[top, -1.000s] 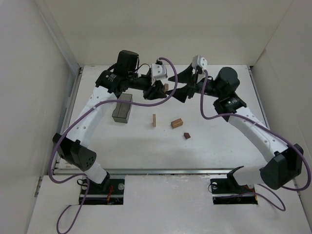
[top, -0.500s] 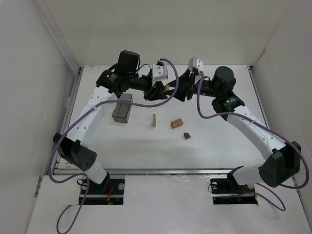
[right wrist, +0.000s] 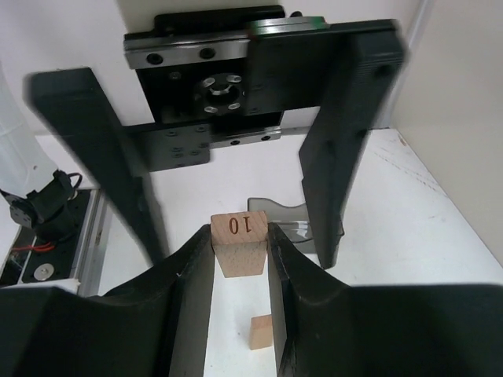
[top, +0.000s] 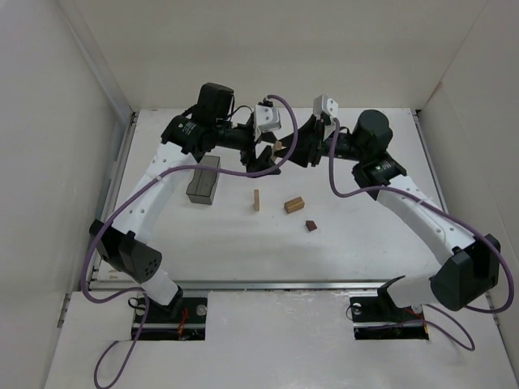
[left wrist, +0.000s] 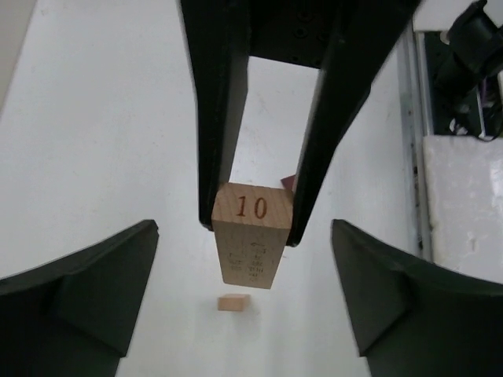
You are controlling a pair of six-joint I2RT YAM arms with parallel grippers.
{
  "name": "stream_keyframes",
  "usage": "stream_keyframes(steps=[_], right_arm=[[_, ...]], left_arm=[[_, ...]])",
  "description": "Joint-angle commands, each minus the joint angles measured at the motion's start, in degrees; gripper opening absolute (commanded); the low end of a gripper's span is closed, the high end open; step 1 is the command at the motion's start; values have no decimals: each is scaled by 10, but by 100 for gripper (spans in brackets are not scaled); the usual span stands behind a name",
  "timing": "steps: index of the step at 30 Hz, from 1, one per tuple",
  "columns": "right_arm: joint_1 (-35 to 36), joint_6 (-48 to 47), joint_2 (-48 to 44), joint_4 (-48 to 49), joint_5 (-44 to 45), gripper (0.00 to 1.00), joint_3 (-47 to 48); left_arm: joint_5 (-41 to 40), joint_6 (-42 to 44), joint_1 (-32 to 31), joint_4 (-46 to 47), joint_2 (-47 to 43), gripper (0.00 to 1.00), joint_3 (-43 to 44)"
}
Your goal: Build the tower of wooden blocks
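Observation:
A light-tan wooden block (right wrist: 240,245) stamped "10" hangs in the air at the back middle of the table, also visible as a small tan block (top: 277,147) in the top view. My right gripper (right wrist: 240,234) is shut on it, one finger pressed to each side. My left gripper (left wrist: 244,229) faces it, jaws wide open on either side of the block and apart from it. On the table lie an upright tan block (top: 256,200), a flat tan block (top: 293,205) and a dark reddish-brown block (top: 310,225).
A dark translucent grey box (top: 204,181) stands left of the loose blocks, under the left arm. White walls close in the table on three sides. Both arms meet above the back middle, cables looping beneath them.
My left gripper has opened and let go of the "10" block. My right gripper shut on it.

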Motion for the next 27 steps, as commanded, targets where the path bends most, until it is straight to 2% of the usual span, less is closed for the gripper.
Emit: stream_keyframes(steps=[1, 4, 10, 13, 16, 20, 23, 27], right_arm=[[3, -13, -19, 33, 6, 0, 0], [-3, -39, -33, 33, 20, 0, -28], [-25, -105, -7, 38, 11, 0, -81], [-25, -159, 40, 38, -23, 0, -104], [-25, -173, 88, 90, -51, 0, -124], [-20, -185, 139, 116, -54, 0, -125], [-20, -185, 160, 109, -25, 0, -119], [-13, -200, 196, 95, -30, 0, -111]], left_arm=[[-38, -34, -3, 26, -7, 100, 17], [-95, -34, -3, 31, -36, 100, -12], [-178, -34, 48, 39, -131, 100, -116], [-264, -57, 66, 101, -183, 100, -208], [-331, -76, 72, 169, -247, 100, -290], [-343, -100, 72, 197, -282, 100, -326], [-343, -117, 77, 197, -268, 100, -326], [-349, -117, 77, 210, -249, 100, -326]])
